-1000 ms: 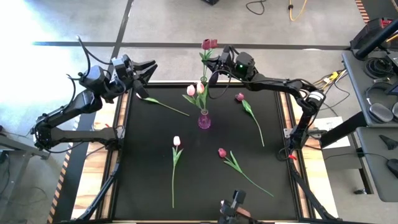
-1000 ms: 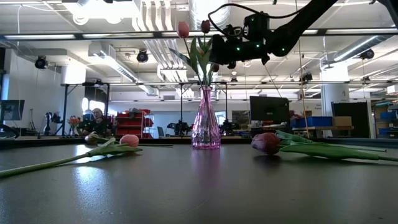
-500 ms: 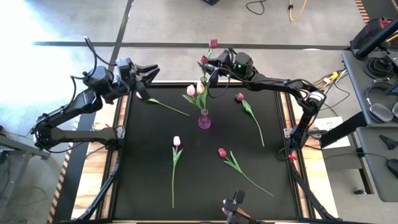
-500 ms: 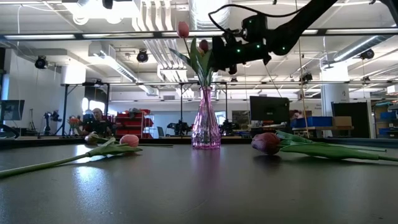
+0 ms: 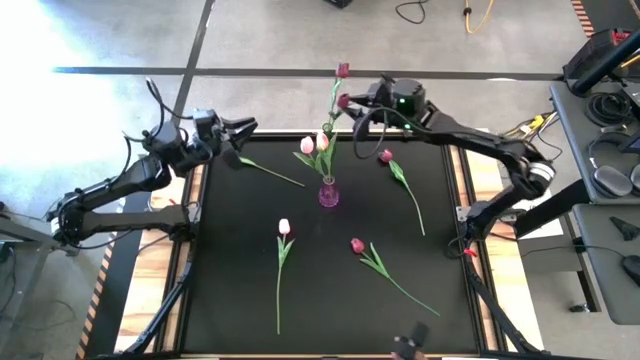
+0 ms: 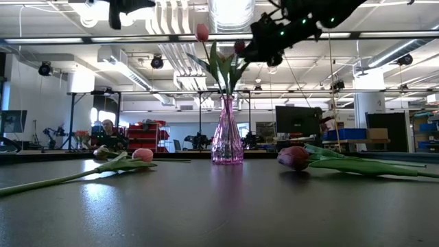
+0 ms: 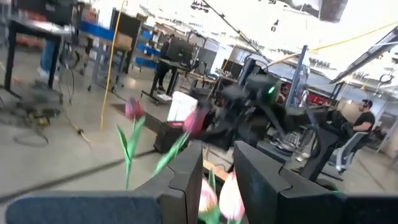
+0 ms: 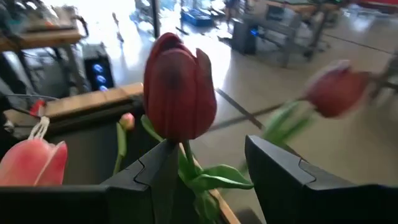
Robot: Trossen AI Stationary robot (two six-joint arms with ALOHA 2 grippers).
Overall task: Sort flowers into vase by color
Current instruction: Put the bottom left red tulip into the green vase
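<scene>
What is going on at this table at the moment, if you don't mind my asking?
The robot is sorting tulips into a pink glass vase mid-table and a second vase behind it. The right gripper, open, hovers by a maroon tulip standing in the second vase with another maroon one; the pink vase holds two pink ones. The left gripper is coming down at the table's far left corner. Four tulips lie on the mat.
</scene>
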